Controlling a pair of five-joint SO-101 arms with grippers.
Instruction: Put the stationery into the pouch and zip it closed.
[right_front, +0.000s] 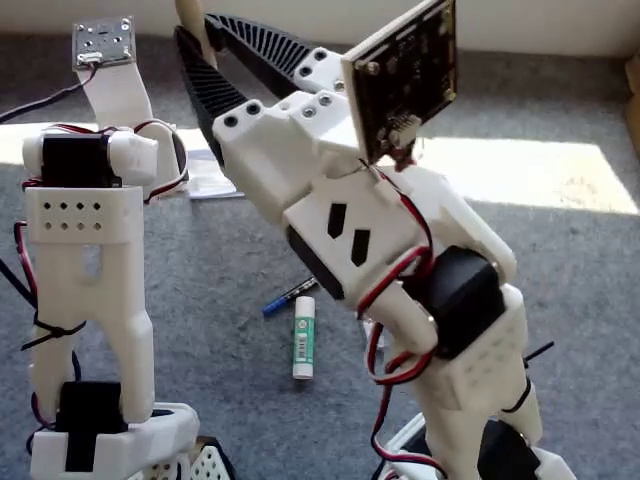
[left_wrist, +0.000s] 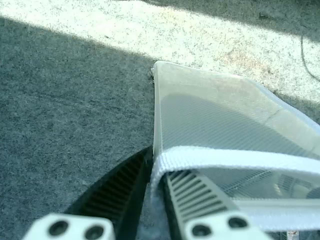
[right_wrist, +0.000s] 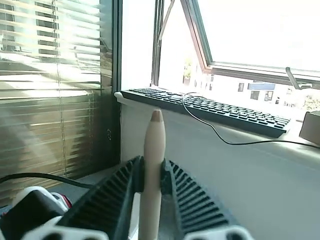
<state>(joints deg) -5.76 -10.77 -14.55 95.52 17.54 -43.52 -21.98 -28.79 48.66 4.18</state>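
Observation:
A clear mesh pouch (left_wrist: 220, 125) with a white zip band lies on the grey carpet; a corner of it peeks out beside the left arm (right_front: 212, 176). My left gripper (left_wrist: 156, 172) is shut on the pouch's open edge, one black finger (left_wrist: 112, 200) outside and one inside. My right gripper (right_wrist: 152, 167) is raised high and shut on a beige pen (right_wrist: 153, 150) that points upward; from above the gripper (right_front: 192, 27) and the pen (right_front: 186, 10) sit at the top edge. A blue pen (right_front: 288, 296) and a white glue stick (right_front: 303, 338) lie on the carpet between the arms.
The carpet (right_front: 560, 260) covers the whole floor, with a sunlit patch (right_front: 520, 170) at the right. The right arm's body (right_front: 400, 250) rises over the middle. A window and a black keyboard (right_wrist: 210, 107) on the sill stand behind the raised gripper.

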